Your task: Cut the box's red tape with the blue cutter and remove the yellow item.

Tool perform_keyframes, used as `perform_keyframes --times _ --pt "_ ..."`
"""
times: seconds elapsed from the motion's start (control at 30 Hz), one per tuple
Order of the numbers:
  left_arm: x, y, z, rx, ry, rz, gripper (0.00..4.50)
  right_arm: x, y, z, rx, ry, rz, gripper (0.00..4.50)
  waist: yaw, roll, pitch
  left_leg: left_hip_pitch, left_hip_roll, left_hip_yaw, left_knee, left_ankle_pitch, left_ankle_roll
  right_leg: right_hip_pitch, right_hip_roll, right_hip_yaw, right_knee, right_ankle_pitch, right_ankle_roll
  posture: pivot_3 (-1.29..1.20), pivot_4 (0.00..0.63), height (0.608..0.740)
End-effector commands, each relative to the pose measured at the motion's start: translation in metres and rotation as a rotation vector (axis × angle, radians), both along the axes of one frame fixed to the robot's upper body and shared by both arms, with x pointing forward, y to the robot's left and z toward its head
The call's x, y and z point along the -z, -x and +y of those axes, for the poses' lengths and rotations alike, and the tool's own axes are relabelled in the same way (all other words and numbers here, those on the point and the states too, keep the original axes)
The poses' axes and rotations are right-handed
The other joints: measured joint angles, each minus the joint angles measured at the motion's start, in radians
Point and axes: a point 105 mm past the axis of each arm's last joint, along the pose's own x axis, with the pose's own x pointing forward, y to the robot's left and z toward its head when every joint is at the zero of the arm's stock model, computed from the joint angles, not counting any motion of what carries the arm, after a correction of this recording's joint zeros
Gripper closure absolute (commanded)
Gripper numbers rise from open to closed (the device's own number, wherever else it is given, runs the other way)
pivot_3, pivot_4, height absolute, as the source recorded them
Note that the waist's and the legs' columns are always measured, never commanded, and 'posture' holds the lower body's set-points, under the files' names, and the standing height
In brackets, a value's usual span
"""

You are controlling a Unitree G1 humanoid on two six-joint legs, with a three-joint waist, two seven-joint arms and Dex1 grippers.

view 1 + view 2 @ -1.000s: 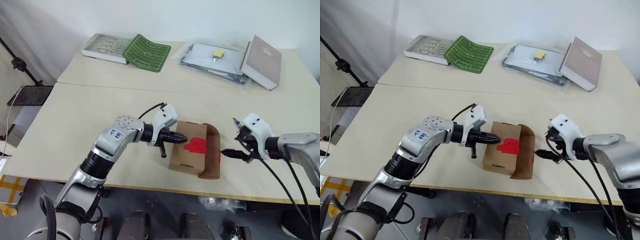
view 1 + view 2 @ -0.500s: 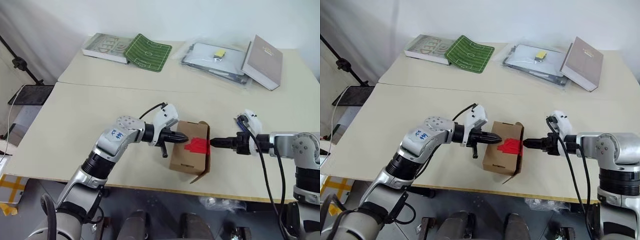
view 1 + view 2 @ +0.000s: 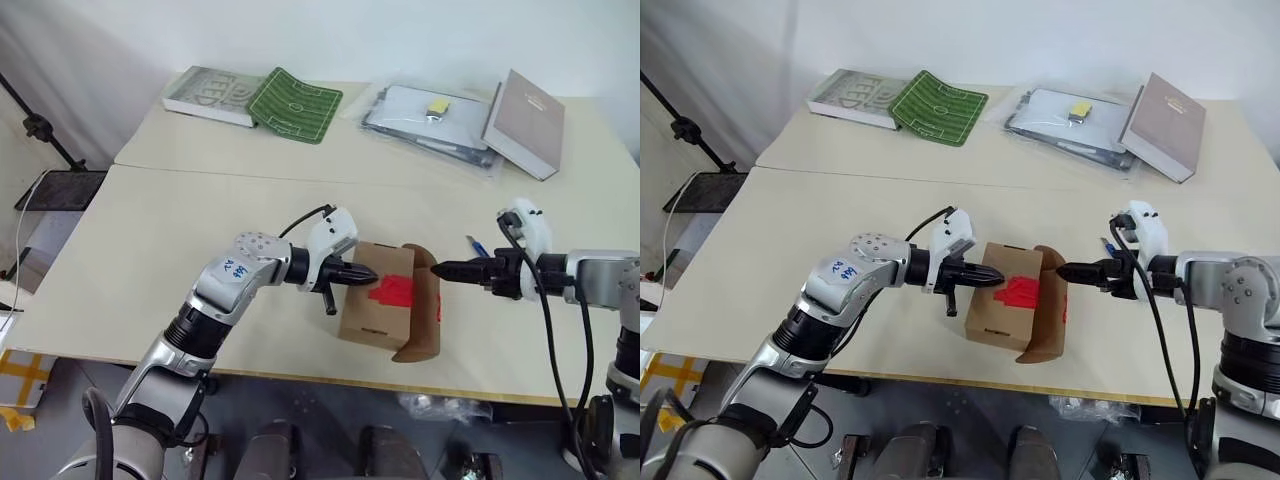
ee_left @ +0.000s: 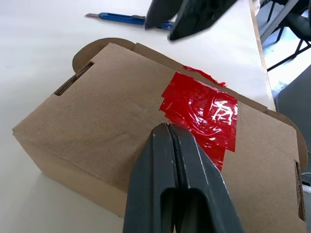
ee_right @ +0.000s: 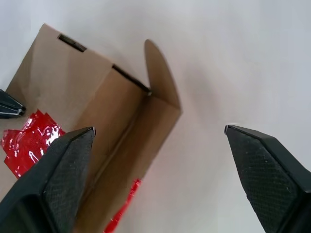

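A pale cream desk (image 3: 200, 220) stands against a white wall, with a second desk top butted behind it that carries a grey book (image 3: 212, 95) under a green football-pitch pad (image 3: 295, 104), a clear plastic sleeve of papers (image 3: 425, 117) and another grey hardcover (image 3: 525, 122). Near the front edge sits the box (image 3: 375, 305), low and brown, its top closed on the left side while the right-hand flap (image 3: 422, 315) stands swung open and upright. The red tape (image 3: 392, 291) lies crumpled on the box top next to that open flap, and a strip of red shows on the flap's outer face too. The left pincer (image 3: 362, 277) has its fingers pressed together, tip resting on the box top right at the edge of the tape; the left wrist view shows the closed fingers (image 4: 177, 184) lying on the cardboard just over the edge of the red patch. The right pincer (image 5: 158, 131) is spread wide and holds nothing, hovering just beyond the raised flap, pointing toward the box. The blue cutter (image 3: 477, 246) lies flat on the desk behind the right pincer, apart from the box.
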Motion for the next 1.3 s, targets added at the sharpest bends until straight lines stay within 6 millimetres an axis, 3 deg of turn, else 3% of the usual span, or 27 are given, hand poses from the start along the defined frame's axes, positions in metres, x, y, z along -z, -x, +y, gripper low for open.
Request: perform_keyframes --times 0.03,0.4,0.43,0.53,0.67,0.87,1.07,1.3 --pt "0.008 -0.001 0.000 -0.014 -0.035 0.008 4.50 0.012 0.000 -0.003 0.013 -0.011 0.026 0.03 0.000 0.000 0.000 0.000 0.000 0.000 0.000 0.000 0.000 0.000 0.000 0.000 0.000 0.000 0.000 0.00 0.150 0.740" --pt "0.010 0.003 0.001 -0.011 -0.040 0.010 4.50 0.024 -0.011 0.017 -0.038 -0.125 0.057 0.03 -0.006 0.000 0.000 0.001 0.001 0.001 0.000 0.000 0.000 0.000 0.001 0.001 0.001 0.000 0.000 0.00 0.150 0.740" --pt "0.010 0.002 0.001 -0.012 -0.040 0.011 4.50 0.023 -0.011 0.019 -0.042 -0.133 0.057 0.20 -0.006 0.000 0.000 0.001 0.001 0.001 0.000 0.000 0.000 0.000 0.001 0.001 0.001 0.000 0.000 0.00 0.150 0.740" --pt "0.011 0.002 0.002 -0.014 -0.041 0.011 4.50 0.024 -0.014 0.021 -0.039 -0.137 0.060 0.90 -0.005 0.000 0.000 0.001 0.000 0.001 0.000 0.000 0.000 0.000 0.001 0.001 0.001 0.000 0.000 0.00 0.150 0.740" --pt "0.011 0.002 0.003 -0.019 -0.043 0.011 4.50 0.023 -0.017 0.020 -0.024 -0.139 0.059 2.45 -0.005 0.000 0.000 0.000 0.000 0.001 0.000 0.000 0.000 -0.001 0.001 0.001 0.000 0.000 0.000 0.00 0.150 0.740" --pt "0.012 0.000 0.006 -0.027 -0.046 0.014 4.50 0.015 -0.021 0.018 0.011 -0.147 0.028 4.42 -0.006 0.000 0.000 0.000 0.000 0.001 0.000 0.000 0.000 -0.001 0.001 0.001 0.000 0.000 0.000 0.00 0.150 0.740" --pt "0.013 -0.001 0.004 -0.023 -0.045 0.015 4.50 0.013 -0.021 0.022 0.028 -0.152 0.022 4.46 -0.005 0.000 0.000 0.000 0.000 0.001 0.000 0.000 0.000 -0.001 0.000 0.001 0.000 0.000 0.000 0.00 0.150 0.740" --pt "0.014 -0.005 0.006 -0.029 -0.054 0.003 4.50 -0.009 -0.017 0.024 0.036 -0.056 -0.062 4.46 -0.003 0.000 0.000 0.000 0.000 0.001 0.000 0.000 0.000 -0.001 0.000 0.001 0.000 0.000 0.000 0.00 0.150 0.740"
